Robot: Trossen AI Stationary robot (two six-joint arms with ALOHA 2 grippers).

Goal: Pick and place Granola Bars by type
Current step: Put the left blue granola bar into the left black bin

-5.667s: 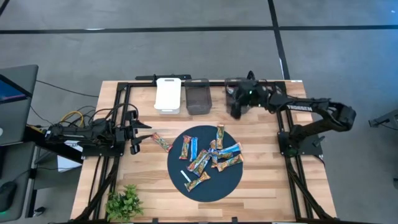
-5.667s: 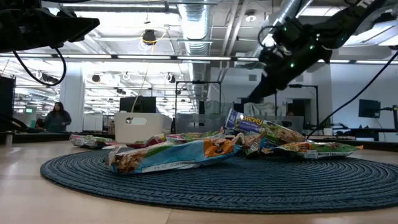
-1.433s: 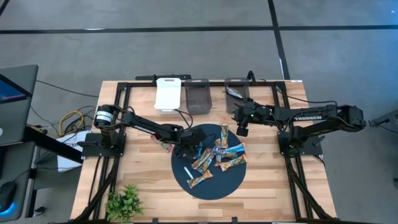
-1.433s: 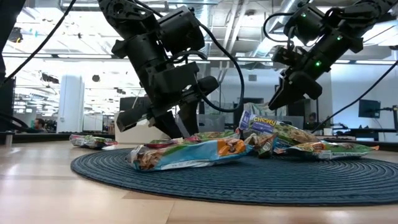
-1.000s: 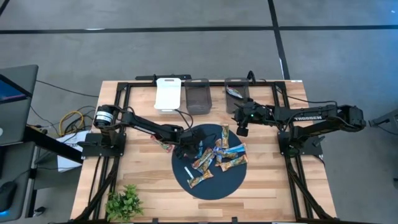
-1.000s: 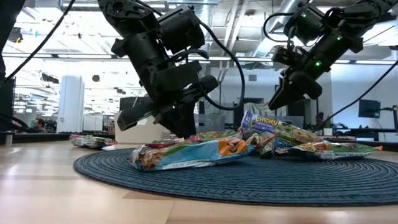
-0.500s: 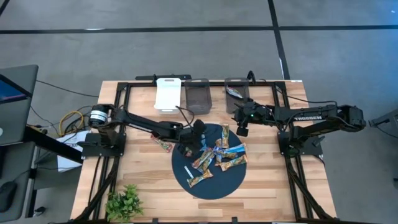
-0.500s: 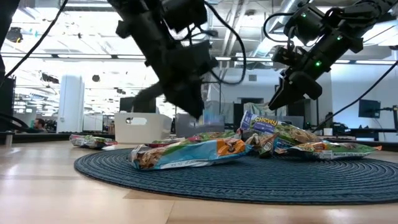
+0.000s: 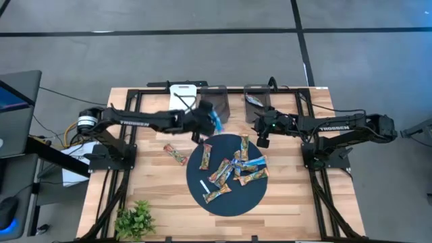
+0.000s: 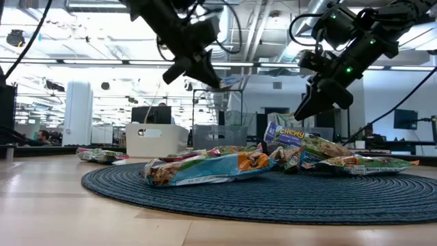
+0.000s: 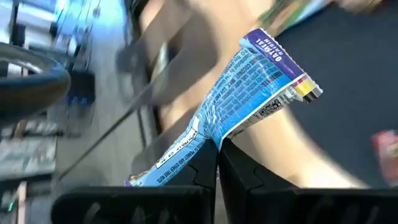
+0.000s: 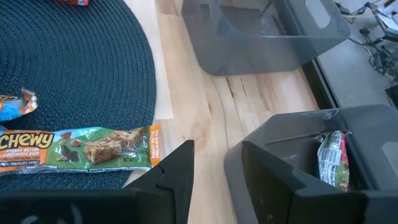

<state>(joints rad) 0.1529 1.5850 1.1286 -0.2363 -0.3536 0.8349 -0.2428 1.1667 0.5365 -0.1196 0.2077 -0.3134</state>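
My left gripper (image 9: 208,122) is shut on a blue granola bar (image 9: 215,121) and hovers over the near end of the middle dark bin (image 9: 214,104). In the low view the bar (image 10: 229,82) hangs high above the mat. Several granola bars (image 9: 233,169) in orange, green and blue wrappers lie heaped on the round dark mat (image 9: 233,202). One more bar (image 9: 175,154) lies on the wood left of the mat. My right gripper (image 9: 262,139) hovers open at the mat's far right edge, above a green Chewy bar (image 12: 81,149), with nothing between its fingers. My left gripper pinches the blue bar between its two fingers, about the middle of its length (image 11: 214,127). The fingers lie across the bar. The bar is lifted clear of everything and sticks out slanting on both sides of the fingertips (image 11: 208,163).
A white bin (image 9: 181,102) stands at the far edge, left of the middle dark bin. A second dark bin (image 9: 256,96) to the right holds one wrapped bar (image 12: 333,158). A thin white stick (image 9: 202,187) lies on the mat. A small plant (image 9: 135,219) stands at the near left corner.
My left gripper, shut on the blue bar, has risen from the left side of the mat and swung toward the table's far edge, over the middle dark bin. The bar has gone from the mat to hanging clear in the air.
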